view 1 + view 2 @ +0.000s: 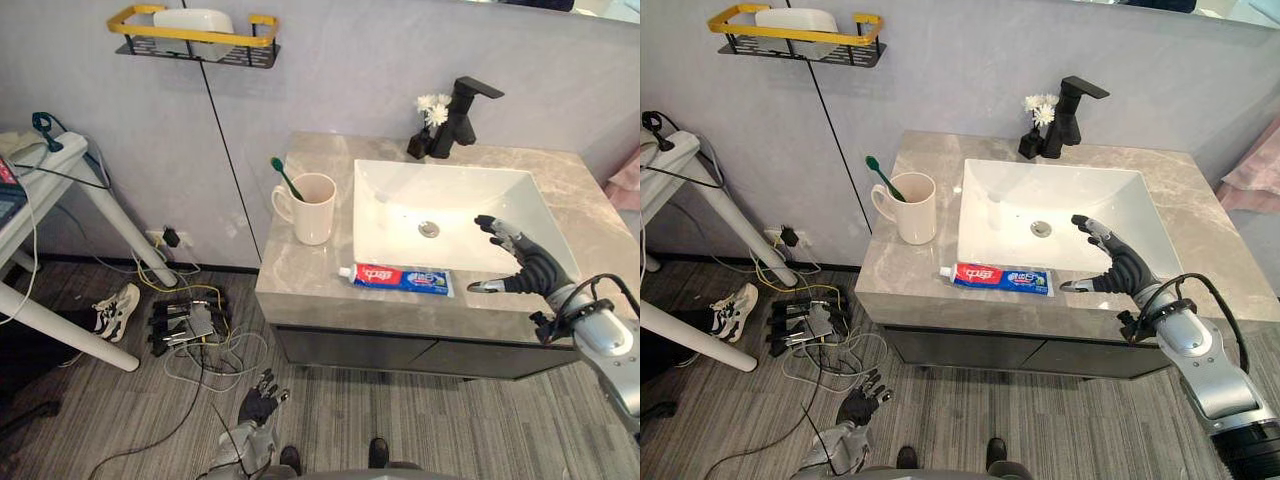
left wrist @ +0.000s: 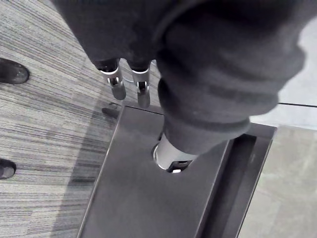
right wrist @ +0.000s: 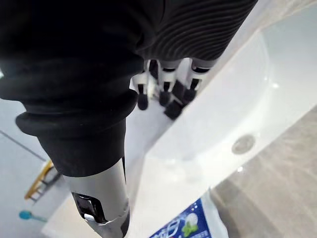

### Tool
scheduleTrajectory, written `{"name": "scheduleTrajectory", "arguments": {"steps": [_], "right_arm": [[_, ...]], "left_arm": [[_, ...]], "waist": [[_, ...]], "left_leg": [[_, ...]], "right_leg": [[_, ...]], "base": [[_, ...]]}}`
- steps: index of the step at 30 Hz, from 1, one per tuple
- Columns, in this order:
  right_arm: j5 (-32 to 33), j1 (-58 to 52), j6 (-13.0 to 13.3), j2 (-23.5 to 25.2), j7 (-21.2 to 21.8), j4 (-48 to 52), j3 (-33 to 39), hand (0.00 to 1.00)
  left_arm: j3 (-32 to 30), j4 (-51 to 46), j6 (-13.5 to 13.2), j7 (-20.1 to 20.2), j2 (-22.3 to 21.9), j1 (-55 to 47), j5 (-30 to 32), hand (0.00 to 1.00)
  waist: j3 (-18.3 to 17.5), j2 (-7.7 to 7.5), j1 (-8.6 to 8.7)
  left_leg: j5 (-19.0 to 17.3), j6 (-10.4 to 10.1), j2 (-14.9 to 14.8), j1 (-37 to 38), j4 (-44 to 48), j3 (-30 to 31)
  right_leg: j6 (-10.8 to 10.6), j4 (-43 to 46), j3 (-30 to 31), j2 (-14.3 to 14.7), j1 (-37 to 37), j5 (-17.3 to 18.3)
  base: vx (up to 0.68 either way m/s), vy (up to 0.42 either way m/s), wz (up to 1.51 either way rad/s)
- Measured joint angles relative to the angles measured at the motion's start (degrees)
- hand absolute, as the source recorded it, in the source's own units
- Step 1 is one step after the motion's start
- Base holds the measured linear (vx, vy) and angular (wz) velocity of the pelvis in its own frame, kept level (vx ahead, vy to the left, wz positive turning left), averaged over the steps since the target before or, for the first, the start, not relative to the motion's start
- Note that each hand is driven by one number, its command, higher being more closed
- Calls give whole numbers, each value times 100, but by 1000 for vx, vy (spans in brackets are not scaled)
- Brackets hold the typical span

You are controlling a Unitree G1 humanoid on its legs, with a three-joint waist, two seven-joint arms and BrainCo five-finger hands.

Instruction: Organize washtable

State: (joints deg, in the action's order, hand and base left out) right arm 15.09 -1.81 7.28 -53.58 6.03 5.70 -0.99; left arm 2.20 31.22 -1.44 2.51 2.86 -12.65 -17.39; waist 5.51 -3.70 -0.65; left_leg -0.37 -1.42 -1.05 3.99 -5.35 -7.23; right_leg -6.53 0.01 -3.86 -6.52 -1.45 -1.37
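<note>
Left eye view: my right hand (image 1: 528, 268) hovers spread above the sink (image 1: 400, 200) front edge, near the toothpaste tube (image 1: 395, 278); my left hand (image 1: 258, 402) hangs low, fingers relaxed.

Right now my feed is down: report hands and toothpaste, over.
Right hand open over sink front, holding nothing. Left hand open, down near floor. Toothpaste flat on counter before sink, untouched. Path clear.

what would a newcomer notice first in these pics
The right robot hand, fingers spread, hovers over the front right corner of the white sink. Just before the sink's front edge a red-and-blue toothpaste tube lies flat on the grey counter, and to the sink's left stands a cream mug holding a green toothbrush.
</note>
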Motion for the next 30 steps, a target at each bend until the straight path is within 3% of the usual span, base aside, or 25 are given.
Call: {"name": "scheduleTrajectory", "arguments": {"steps": [6,14,18,24,30], "right_arm": [[0,285,0,-176,-146,-240,194,0],[-9,488,7,-174,-212,-219,34,0],[-2,663,19,-174,-211,-202,-218,0],[-2,670,38,-152,-83,-199,-755,0],[-374,635,93,280,33,-518,-1154,0]], "left_arm": [[-10,48,-45,-6,-44,133,-5,0],[-5,119,-65,-16,-47,315,-51,0],[15,160,-80,-16,-82,344,-52,0],[173,270,-97,-13,-99,417,-52,0],[489,367,-94,7,-35,491,-53,0]], "waist": [[13,-38,86],[27,-12,131],[66,51,124],[108,124,-29],[119,138,-36]], "left_leg": [[-29,46,-120,37,5,-11],[-182,202,-65,-91,243,-85],[-233,214,-45,-166,369,-86],[-247,230,-52,-247,436,-59],[-215,188,-65,-366,546,-53]], "right_leg": [[17,69,96,129,-47,-368],[71,-15,117,75,-81,-715],[69,-33,115,48,-89,-763],[69,-40,113,46,-114,-764],[44,-41,82,49,-186,-790]], "base": [[23,20,-3],[-23,42,-5],[-6,9,0],[-2,-3,1],[0,0,0]]}}
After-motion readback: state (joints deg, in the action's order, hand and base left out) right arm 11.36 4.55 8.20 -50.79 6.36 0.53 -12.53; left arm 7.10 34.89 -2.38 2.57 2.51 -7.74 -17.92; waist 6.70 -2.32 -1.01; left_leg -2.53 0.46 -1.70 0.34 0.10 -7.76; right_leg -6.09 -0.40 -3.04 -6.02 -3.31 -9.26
